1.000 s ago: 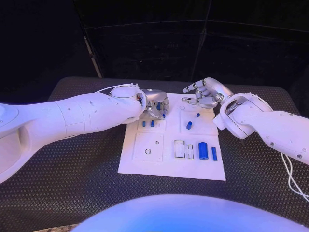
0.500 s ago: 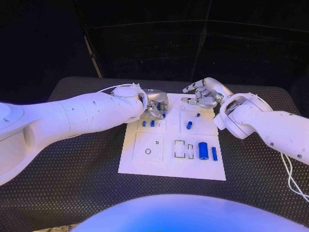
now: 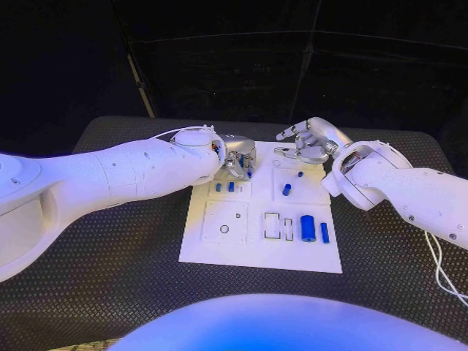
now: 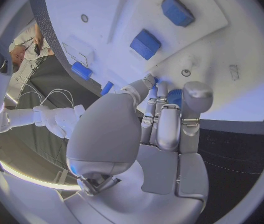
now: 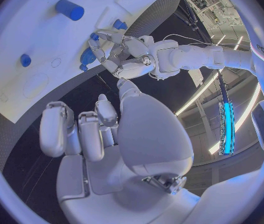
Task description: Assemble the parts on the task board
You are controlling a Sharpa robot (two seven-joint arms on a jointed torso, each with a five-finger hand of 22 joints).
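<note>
White rectangular task board point(image 3: 257, 252) sits mid-worktop point(image 3: 107, 285). Left hand point(image 3: 238, 156) at its 11 o'clock corner, fingers curled on a small blue part point(image 4: 174, 96), likely to seat it. Right hand point(image 3: 308, 142) hovers at 1 o'clock, loosely spread, holding nothing. Loose blue cylinder point(image 3: 308, 228) at 4 o'clock.
</note>
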